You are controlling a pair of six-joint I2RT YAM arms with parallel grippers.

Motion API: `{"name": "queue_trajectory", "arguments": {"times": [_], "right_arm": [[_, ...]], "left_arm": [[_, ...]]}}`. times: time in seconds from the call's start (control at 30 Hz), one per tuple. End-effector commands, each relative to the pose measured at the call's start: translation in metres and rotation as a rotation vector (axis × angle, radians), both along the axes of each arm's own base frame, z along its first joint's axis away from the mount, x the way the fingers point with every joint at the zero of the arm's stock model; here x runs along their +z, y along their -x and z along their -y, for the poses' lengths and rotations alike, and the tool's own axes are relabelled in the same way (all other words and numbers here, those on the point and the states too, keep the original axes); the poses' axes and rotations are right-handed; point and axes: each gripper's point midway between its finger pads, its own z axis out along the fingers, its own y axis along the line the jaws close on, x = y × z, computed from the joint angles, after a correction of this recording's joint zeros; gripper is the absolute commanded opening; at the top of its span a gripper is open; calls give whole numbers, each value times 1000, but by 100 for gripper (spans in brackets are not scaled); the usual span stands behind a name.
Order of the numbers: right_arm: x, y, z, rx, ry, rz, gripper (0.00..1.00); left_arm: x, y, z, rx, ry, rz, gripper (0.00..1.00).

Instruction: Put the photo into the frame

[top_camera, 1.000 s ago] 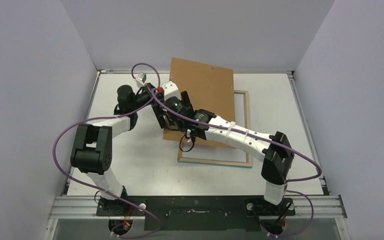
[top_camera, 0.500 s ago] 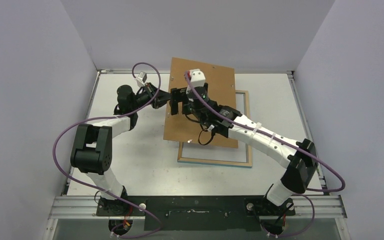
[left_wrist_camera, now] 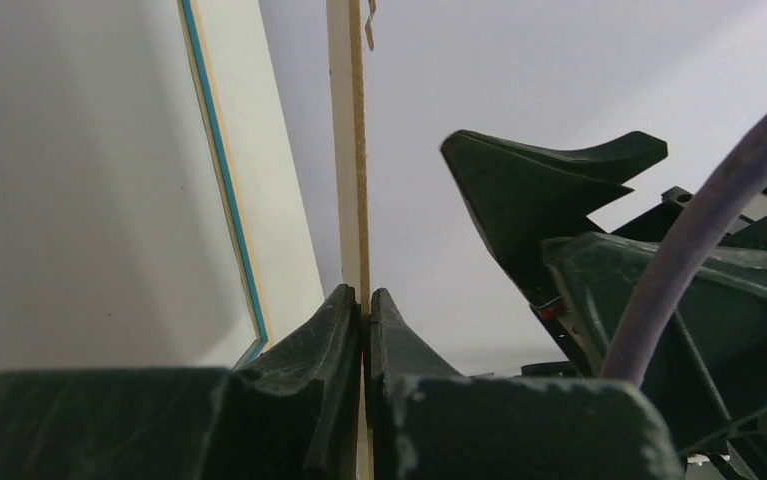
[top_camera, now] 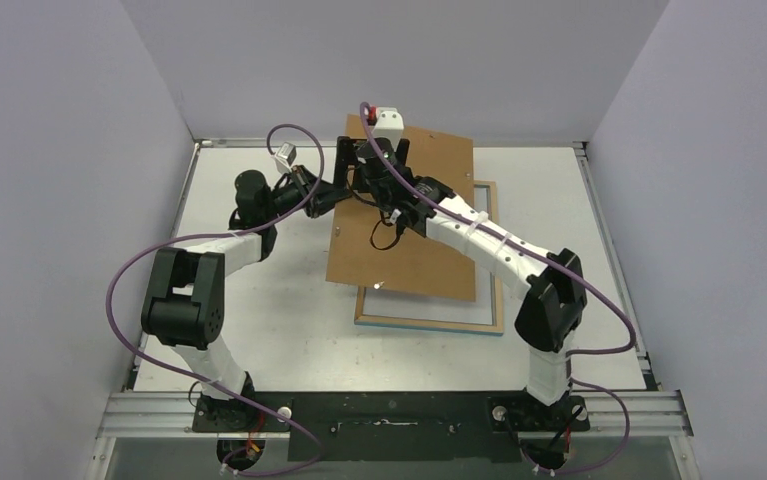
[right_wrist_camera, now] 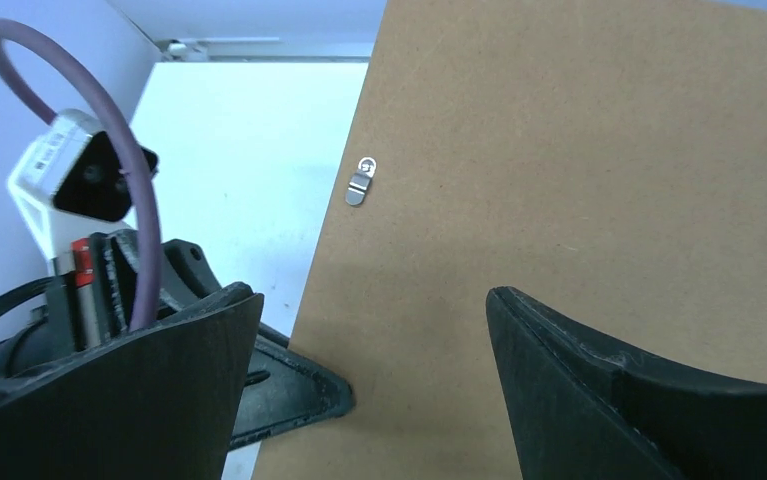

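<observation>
Board (top_camera: 409, 215), brown, flat and matte, stands tilted over the frame (top_camera: 429, 325). Its left edge is pinched in my left gripper (top_camera: 337, 193), whose jaws are closed tight on it, as they were a second ago. My right gripper (top_camera: 371, 160) has travelled from the board's near-left edge up to its far-left corner. It now hangs over the board's face, jaws spread wide and holding nothing. Count: two arms, two grippers, one board, one frame. The frame is a thin rectangle with a turquoise front and pale wood-coloured edges. It lies flat on the white desk (top_camera: 259, 320) under the board, with its near and right rails showing. Several small metal clips sit along the board's edges.
</observation>
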Motion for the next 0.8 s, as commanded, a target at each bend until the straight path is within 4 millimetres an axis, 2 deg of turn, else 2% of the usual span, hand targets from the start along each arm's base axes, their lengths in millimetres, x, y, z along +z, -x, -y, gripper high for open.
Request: {"name": "queue_trajectory", "arguments": {"times": [0.0,0.17,0.33,0.4,0.5,0.63,0.77], "right_arm": [[14,-11,5,-72,3,27,84],[11,-21,12,-91,19,13,81],[11,-20,39,-89,-22,-20,82],[12,-17,60,-105,-52,-46,82],[1,-13,102,-165,-79,-109,82],[-18,-2,166,-287,-134,-181,83],[-40,10,224,-398,-180,-238,84]], "left_arm": [[47,13,3,-29,39,174,0],[44,12,4,-30,36,166,0],[32,7,11,-31,22,146,0],[25,4,17,-36,13,142,0],[12,0,29,-44,-1,137,0],[-9,-8,45,-43,-19,130,0],[-34,-20,51,-11,-31,99,0]]}}
